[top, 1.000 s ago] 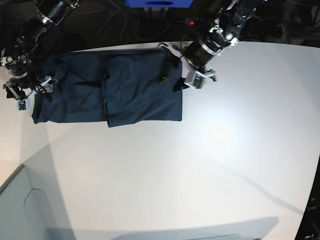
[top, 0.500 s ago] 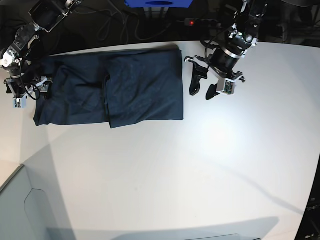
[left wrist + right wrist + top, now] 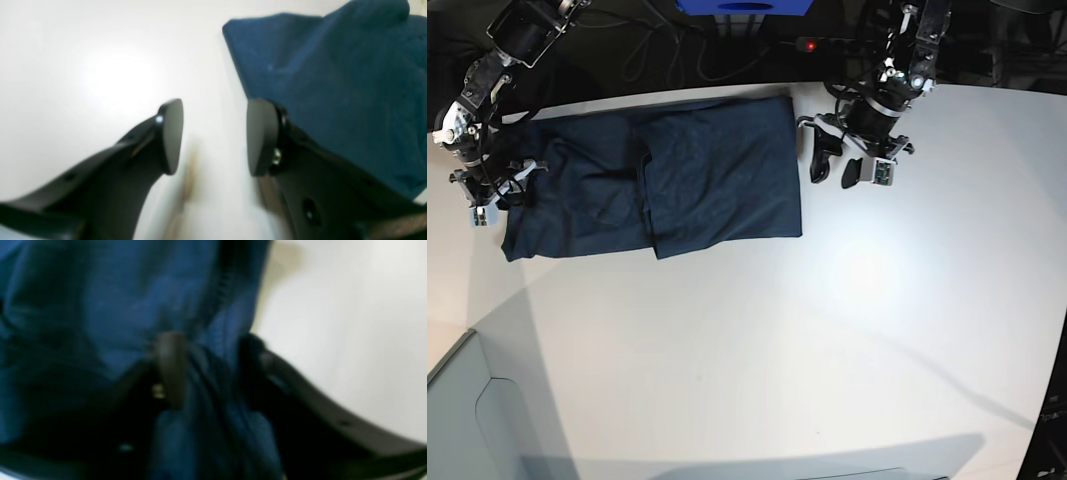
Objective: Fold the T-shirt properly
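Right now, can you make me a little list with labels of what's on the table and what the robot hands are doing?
garment: dark navy-blue cotton T-shirt, partly folded, flat
surface: white table
left end effector: open, empty, beside the shirt's edge, not touching it
right end effector: fabric bunched between its fingers at the shirt's other end; view blurred
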